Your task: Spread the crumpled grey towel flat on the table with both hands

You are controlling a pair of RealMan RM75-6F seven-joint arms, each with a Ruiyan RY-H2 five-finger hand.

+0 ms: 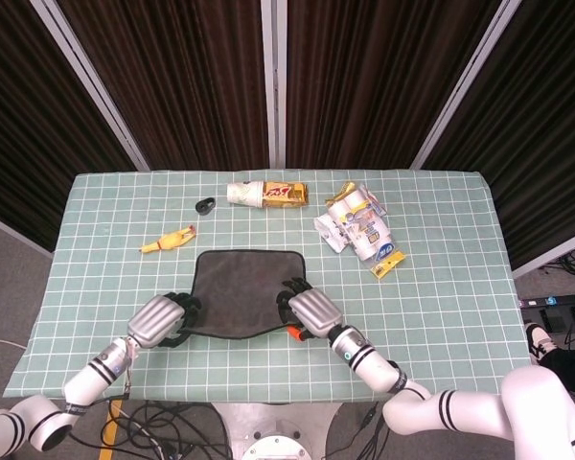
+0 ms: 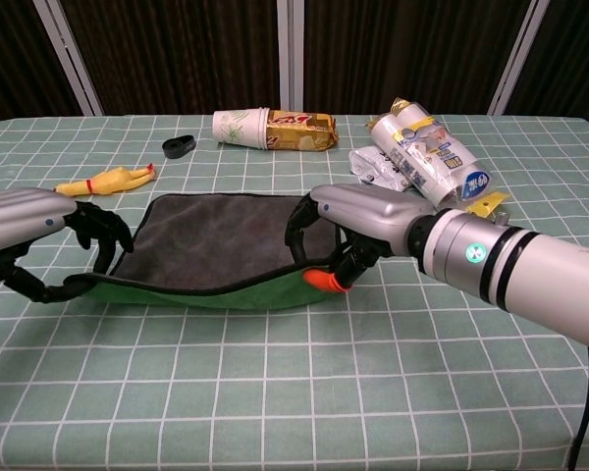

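Your left hand (image 2: 25,235) and right hand (image 2: 358,221) each pinch a near corner of the grey towel (image 1: 246,292), lying wide across the bench (image 1: 441,287); only the chest view shows its green underside.

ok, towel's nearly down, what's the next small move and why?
Probably lower both hands a little more, then let go. The towel already lies mostly flat, but its near edge is lifted, showing the green underside, because the left hand and right hand grip its near corners just above the table.
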